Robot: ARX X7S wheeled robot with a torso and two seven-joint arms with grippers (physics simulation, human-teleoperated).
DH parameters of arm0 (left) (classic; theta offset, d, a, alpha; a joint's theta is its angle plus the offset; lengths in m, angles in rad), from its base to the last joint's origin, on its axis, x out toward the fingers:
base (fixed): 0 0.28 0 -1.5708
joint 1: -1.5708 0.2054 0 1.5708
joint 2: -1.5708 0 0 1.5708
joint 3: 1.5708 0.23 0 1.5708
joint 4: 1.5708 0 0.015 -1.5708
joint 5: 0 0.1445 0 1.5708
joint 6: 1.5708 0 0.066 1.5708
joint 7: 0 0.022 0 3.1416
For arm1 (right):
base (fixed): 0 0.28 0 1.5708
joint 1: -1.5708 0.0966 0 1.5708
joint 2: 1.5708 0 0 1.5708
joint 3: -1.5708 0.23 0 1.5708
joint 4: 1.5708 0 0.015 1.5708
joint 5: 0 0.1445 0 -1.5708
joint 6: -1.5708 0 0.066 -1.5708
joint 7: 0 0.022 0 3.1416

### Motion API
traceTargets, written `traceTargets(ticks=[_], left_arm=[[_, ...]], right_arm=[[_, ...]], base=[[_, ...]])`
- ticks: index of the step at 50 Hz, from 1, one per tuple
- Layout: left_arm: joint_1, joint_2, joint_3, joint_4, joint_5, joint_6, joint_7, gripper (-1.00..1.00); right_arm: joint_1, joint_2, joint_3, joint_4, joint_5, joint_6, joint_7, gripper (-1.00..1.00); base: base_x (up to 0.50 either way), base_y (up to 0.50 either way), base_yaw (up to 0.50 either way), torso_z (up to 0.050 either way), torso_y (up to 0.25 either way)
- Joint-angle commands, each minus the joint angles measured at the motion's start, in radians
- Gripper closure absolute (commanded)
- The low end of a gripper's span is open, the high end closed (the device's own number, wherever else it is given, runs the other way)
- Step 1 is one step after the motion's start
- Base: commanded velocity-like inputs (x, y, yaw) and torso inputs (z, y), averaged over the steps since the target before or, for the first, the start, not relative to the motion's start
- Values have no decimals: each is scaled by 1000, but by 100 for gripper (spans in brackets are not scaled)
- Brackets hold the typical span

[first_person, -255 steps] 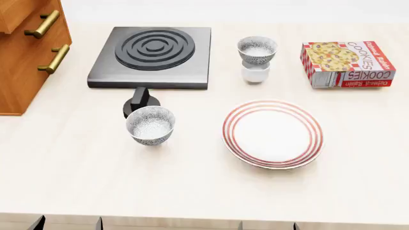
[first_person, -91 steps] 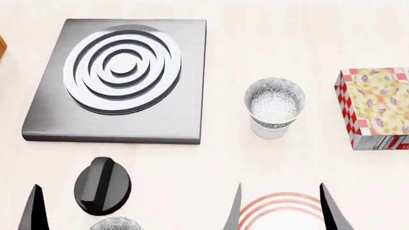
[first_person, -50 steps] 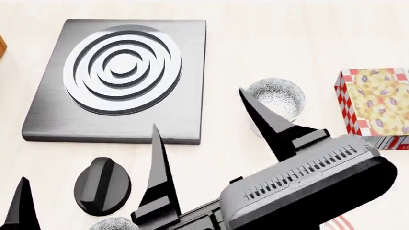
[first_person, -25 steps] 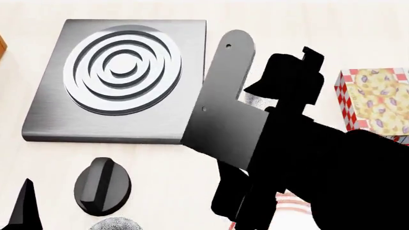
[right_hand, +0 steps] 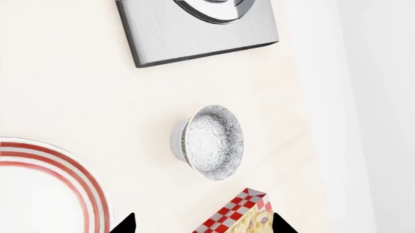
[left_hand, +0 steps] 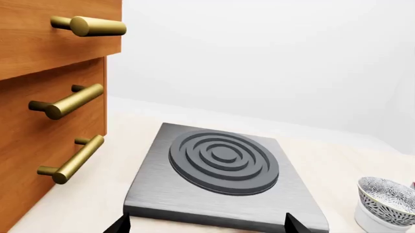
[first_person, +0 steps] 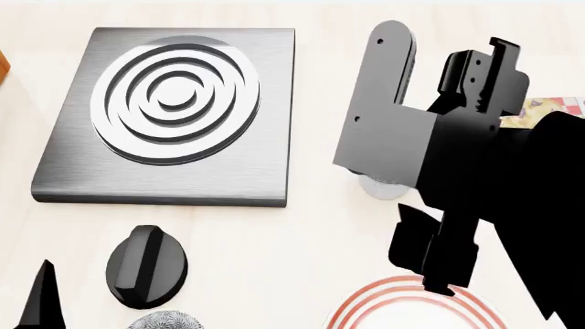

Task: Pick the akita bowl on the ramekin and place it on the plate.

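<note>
The akita bowl sits upright on the ramekin, mouth up, between the stove plate and the cookie box. Right gripper: fingers spread, holding nothing, above the bowl. Left gripper: likewise spread, empty. One plate; a second speckled bowl.

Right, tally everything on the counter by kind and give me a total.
Speckled bowls: 2 (akita bowl, second bowl)
White ramekin: 1
Red-ringed plate: 1
Checked cookie box: 1
Grey hob: 1
Black knob: 1
Wooden cabinet: 1
Total: 8
</note>
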Motion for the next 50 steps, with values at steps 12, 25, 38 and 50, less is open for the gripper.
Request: traceTargets(ticks=[12, 25, 38, 50], left_arm=[[5, -6, 10, -6, 2, 13, -5, -100], [-7, -9, 10, -20, -5, 9, -14, -100], [-6, -15, 9, -20, -18, 7, -18, -100], [-1, -18, 17, -21, -17, 15, -18, -100]], right_arm=[[-72, -58, -110, 173, -155, -170, -15, -100], [-120, -121, -116, 293, -185, -259, -17, -100], [-178, -186, -90, 381, -148, -293, -23, -100], [-221, -243, -92, 503, -179, -364, -14, -100]], base=[[0, 0, 0, 0, 0], [0, 0, 0, 0, 0], [0, 0, 0, 0, 0], [0, 0, 0, 0, 0]])
